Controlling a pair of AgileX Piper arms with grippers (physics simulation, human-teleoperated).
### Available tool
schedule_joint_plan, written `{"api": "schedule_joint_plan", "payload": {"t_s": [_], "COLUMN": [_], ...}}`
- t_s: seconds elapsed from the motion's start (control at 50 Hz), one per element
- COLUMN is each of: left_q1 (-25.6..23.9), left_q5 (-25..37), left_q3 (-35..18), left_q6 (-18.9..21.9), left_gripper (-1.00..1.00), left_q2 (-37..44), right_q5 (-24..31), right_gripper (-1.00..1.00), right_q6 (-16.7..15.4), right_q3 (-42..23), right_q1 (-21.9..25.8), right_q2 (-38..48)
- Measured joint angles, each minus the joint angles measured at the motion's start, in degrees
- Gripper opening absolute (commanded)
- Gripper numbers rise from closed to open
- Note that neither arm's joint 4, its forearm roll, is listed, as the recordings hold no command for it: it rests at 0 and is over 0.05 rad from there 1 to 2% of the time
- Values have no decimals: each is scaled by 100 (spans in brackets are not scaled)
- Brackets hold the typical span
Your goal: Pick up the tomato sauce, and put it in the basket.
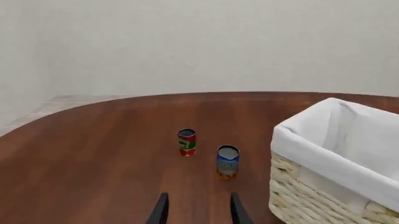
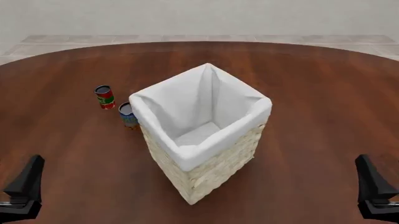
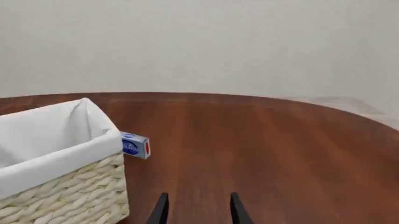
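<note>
The round wooden table [image 2: 299, 93] is being dominated at its centre by the basket [image 2: 206, 172], with both arms being kept low at the near edge. The tomato sauce [image 2: 104, 97] is being left upright left of the basket, beside a blue-labelled can [image 2: 128, 115], well ahead of the left gripper [image 1: 198, 211]. Both it and the right gripper [image 3: 197, 210] are being held apart, empty.

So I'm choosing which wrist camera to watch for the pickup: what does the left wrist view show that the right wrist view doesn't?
Only the left wrist view shows the tomato sauce and a blue-labelled can, both upright on the table, ahead of the left gripper, whose fingers stand apart. Only the right wrist view shows a small blue and white box lying beyond the basket's corner, with the right gripper also open. Both show the basket and the wooden tabletop.
</note>
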Motion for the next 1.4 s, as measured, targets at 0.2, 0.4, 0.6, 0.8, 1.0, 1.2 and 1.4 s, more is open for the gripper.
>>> {"api": "schedule_joint_plan", "payload": {"t_s": [0.2, 0.4, 0.6, 0.8, 1.0, 1.2, 1.4], "left_q1": [-75, -168, -497, -890, -872, -681, -524], "left_q5": [-46, -40, -417, -946, -1242, -1027, -672], "left_q3": [-5, -65, -599, -1240, -1911, -2747, -3556], "left_q6": [23, 22, 103, 78, -135, -243, -348], "left_gripper": [100, 100, 100, 100, 100, 100, 100], "left_q2": [56, 87, 907, 2086, 3268, 4170, 4902], "right_q5": [4, 4, 12, 26, 38, 40, 43], "right_gripper": [100, 100, 100, 100, 100, 100, 100], "right_q6": [-23, -28, -29, -28, -28, -28, -28], "right_q3": [-18, -21, -30, -43, -56, -59, -62], "right_q1": [34, 47, 52, 55, 55, 56, 55], "right_q2": [0, 1, 1, 1, 2, 4, 3]}}
